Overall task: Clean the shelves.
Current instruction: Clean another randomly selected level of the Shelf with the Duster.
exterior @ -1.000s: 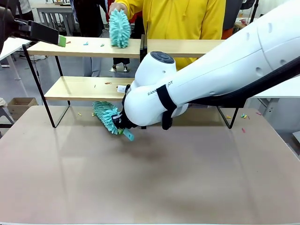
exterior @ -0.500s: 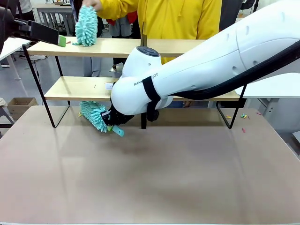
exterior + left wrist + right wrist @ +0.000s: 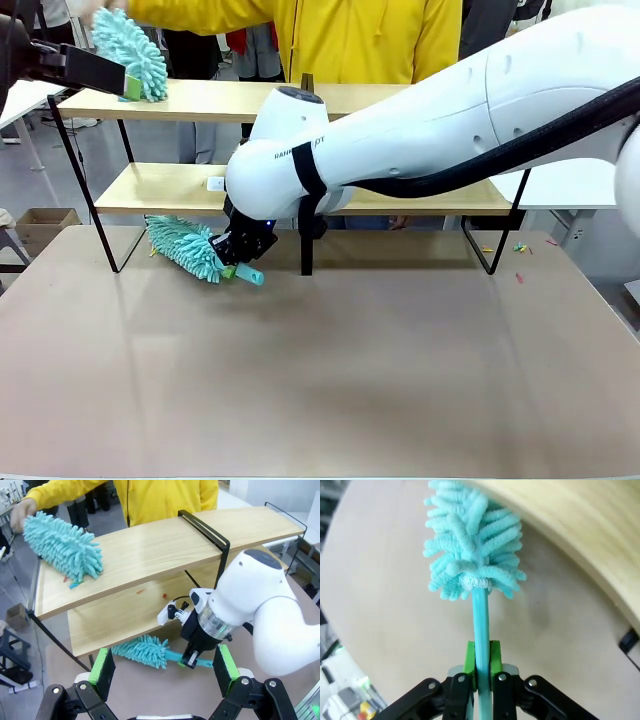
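The right arm (image 3: 450,110) reaches from the right side across the middle and bends down low. Its wrist points down and to the left. The right gripper (image 3: 481,667) is pinched tight on the thin handle of a duster (image 3: 475,545). The left gripper (image 3: 162,667) is up high, with its two green pads (image 3: 103,666) wide apart and nothing between them. The person's hand (image 3: 22,512) holds another duster (image 3: 62,545).
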### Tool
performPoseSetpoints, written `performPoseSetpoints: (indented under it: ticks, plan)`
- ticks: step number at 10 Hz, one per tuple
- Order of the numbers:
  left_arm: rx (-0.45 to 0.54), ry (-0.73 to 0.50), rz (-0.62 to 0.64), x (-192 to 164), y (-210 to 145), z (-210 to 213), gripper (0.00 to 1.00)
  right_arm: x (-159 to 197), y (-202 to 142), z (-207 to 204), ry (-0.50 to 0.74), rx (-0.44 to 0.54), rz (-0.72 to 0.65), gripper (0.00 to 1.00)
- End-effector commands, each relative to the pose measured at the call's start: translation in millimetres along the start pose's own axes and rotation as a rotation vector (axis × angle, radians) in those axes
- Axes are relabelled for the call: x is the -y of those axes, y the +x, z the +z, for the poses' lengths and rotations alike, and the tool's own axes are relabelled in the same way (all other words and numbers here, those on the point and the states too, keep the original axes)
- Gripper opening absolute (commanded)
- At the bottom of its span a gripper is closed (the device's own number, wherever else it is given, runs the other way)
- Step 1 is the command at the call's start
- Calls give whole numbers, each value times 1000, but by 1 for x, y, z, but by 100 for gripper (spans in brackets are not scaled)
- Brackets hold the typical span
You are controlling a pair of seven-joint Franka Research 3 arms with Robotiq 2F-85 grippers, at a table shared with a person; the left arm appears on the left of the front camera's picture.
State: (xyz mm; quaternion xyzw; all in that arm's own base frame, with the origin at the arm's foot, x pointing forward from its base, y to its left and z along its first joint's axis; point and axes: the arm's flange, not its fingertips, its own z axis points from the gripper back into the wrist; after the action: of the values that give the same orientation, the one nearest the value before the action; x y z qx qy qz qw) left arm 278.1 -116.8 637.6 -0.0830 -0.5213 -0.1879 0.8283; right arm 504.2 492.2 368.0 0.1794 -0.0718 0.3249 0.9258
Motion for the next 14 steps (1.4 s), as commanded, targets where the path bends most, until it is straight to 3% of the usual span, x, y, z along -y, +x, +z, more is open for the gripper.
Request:
performPoseSetpoints:
  ticks: [1, 3, 5, 7, 10, 11, 13, 14]
  plan:
    - [2, 2, 0, 0, 1, 0, 100, 10, -3, 22, 90, -136, 112, 13]
    - [2, 2, 0, 0, 1, 0, 100, 15, -20, 38, 153, -258, 203, 13]
    - [2, 2, 0, 0, 1, 0, 100, 17, -40, 54, 396, -385, 364, 13]
    - [2, 2, 0, 0, 1, 0, 100, 28, -47, 70, 474, -366, 360, 13]
    - [2, 2, 0, 0, 1, 0, 100, 45, -66, 101, 521, -245, 328, 13]
    - [2, 2, 0, 0, 1, 0, 100, 50, -78, 115, 598, -230, 339, 13]
    - [2, 2, 0, 0, 1, 0, 100, 58, -101, 142, 662, -278, 355, 13]
    - [2, 2, 0, 0, 1, 0, 100, 64, -115, 158, 554, -263, 318, 13]
